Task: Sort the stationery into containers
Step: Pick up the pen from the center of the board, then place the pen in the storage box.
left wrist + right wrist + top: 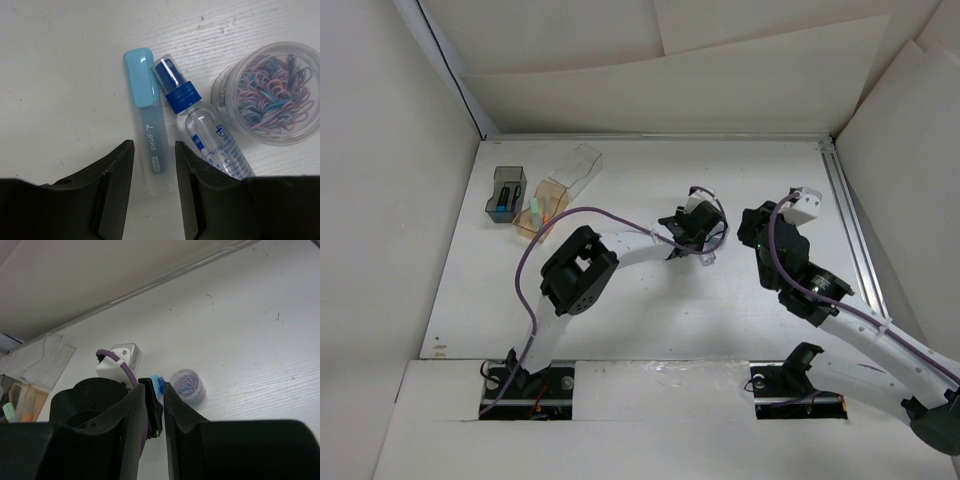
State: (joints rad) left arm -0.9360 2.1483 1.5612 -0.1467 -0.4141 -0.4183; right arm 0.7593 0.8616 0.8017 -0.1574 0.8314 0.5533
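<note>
Parted astride the blue-capped pen (148, 131), the left fingers (116, 186) are best closed squarely, the adjoining spray bottle (210, 131) left undisturbed; the right fingers (129, 426) are held slightly open, empty.

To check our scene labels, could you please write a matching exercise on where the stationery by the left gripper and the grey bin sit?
Things: 1 frosted marker with light blue cap; 2 clear spray bottle with dark blue collar; 3 round clear tub of coloured paper clips; 4 smoky grey rectangular plastic bin.
Places: A far left in the overhead view, beside the amber-orange bin; B between the left gripper's fingers; C standing by the bottle's cap end; D lying between marker and tub.
Pairs: 1-B; 2-D; 3-C; 4-A.
</note>
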